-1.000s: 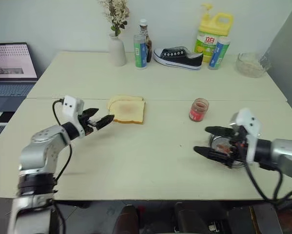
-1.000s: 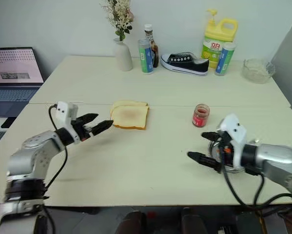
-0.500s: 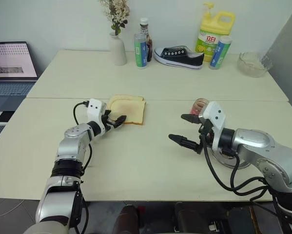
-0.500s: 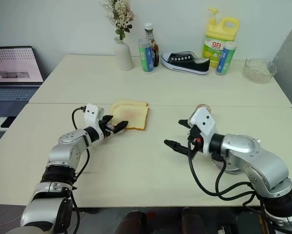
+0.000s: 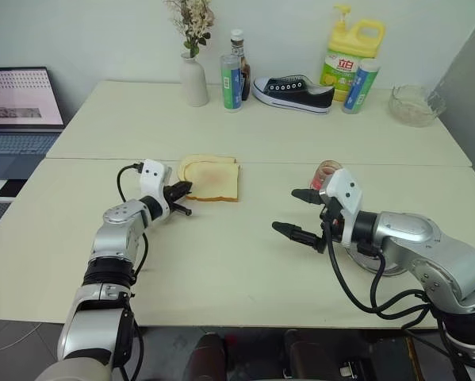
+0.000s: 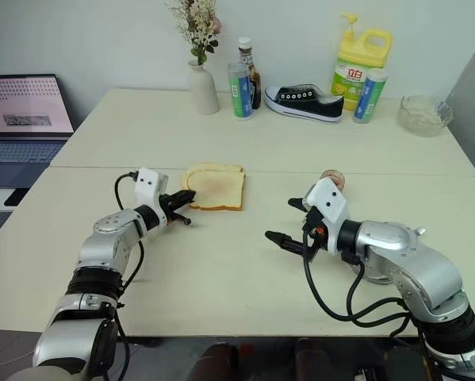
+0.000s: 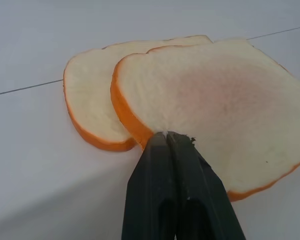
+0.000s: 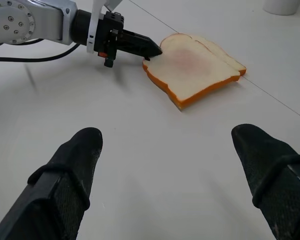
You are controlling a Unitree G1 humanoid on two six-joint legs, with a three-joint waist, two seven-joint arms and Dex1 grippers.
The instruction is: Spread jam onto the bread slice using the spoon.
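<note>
- Head views: the left gripper point(image 5: 183, 189) has its fingers pressed together, tips touching the near-left edge of the bread slice point(image 5: 216, 180); whether they pinch the crust or only meet it cannot be told here. The slice lies flat on the table point(image 5: 221, 262), overlapping a paler slice point(image 5: 191, 164) that peeks out at its 10 o'clock.
- The right gripper point(image 5: 294, 212) hovers well to the 4 o'clock of the bread, fingers spread wide and holding nothing. Just behind it stands the jam point(image 5: 326, 172) jar (mostly hidden by the wrist), and a round steel plate point(image 5: 372, 258) lies under the forearm.
- Along the table's far edge: a vase point(image 5: 193, 79), a dark sauce bottle point(image 5: 239, 63), a sneaker point(image 5: 293, 91), a yellow jug point(image 5: 348, 55) and a glass bowl point(image 5: 411, 103).
- Left wrist view: the black fingertips point(image 7: 162, 145) are closed, meeting the orange crust of the toasted slice.
- Right wrist view: both fingers point(image 8: 69, 165) stand far apart; the bread lies beyond them at 12 o'clock, the left gripper at its corner.
</note>
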